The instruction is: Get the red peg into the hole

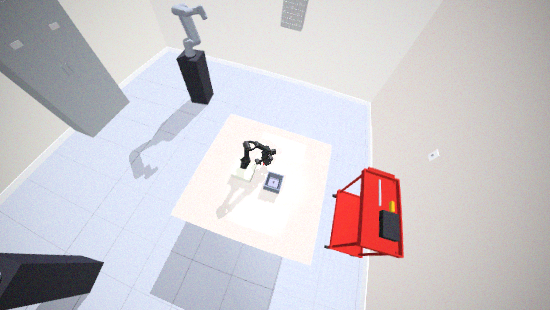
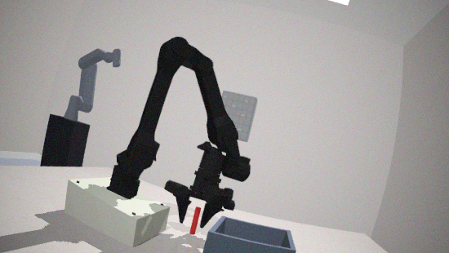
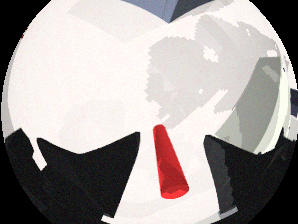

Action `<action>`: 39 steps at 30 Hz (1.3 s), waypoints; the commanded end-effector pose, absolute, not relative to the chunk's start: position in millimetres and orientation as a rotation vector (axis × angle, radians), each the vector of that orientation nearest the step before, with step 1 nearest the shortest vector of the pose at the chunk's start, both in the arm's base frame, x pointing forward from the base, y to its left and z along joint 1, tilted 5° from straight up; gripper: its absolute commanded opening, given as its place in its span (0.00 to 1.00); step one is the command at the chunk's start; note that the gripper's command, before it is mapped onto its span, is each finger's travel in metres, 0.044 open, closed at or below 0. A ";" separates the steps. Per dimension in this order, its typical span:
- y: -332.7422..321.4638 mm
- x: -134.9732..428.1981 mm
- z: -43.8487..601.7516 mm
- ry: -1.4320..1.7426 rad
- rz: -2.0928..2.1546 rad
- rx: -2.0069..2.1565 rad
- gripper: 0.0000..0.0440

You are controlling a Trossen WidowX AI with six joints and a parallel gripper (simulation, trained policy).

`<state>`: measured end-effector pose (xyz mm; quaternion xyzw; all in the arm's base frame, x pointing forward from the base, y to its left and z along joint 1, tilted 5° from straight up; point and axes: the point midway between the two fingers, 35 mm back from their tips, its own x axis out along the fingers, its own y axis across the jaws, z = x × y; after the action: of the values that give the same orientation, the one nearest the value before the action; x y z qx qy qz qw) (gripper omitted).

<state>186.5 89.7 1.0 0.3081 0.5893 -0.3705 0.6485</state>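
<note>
The red peg (image 2: 195, 220) (image 3: 170, 170) stands upright on the table, leaning slightly in the exterior view. My gripper (image 2: 192, 224) (image 3: 173, 138) points down around it, one finger on each side. The fingers are open, with a visible gap between each finger and the peg. The blue-grey open box (image 1: 272, 191) (image 2: 245, 246) (image 3: 150, 6) sits beside the peg. A light plate (image 1: 270, 185) with a small dark hole shows at its bottom in the top view; the exterior view hides the box's bottom.
The arm's pale green base block (image 2: 98, 216) (image 3: 252, 107) stands on the other side of the peg from the box. A red cart (image 1: 346, 220) stands on the floor beyond the pale mat. A grey arm on a black pedestal (image 1: 196, 80) (image 2: 65, 143) stands farther back.
</note>
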 end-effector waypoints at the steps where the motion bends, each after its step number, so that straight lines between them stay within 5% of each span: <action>1: 88.8 182.5 -4.3 1.358 -0.866 0.722 0.43; 9: 87.5 183.7 -1.3 1.399 -0.862 0.738 0.00; 39: 38.6 227.6 88.9 1.172 -0.721 0.555 0.00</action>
<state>220.6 43.4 77.6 0.2564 0.5418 -0.3322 0.7283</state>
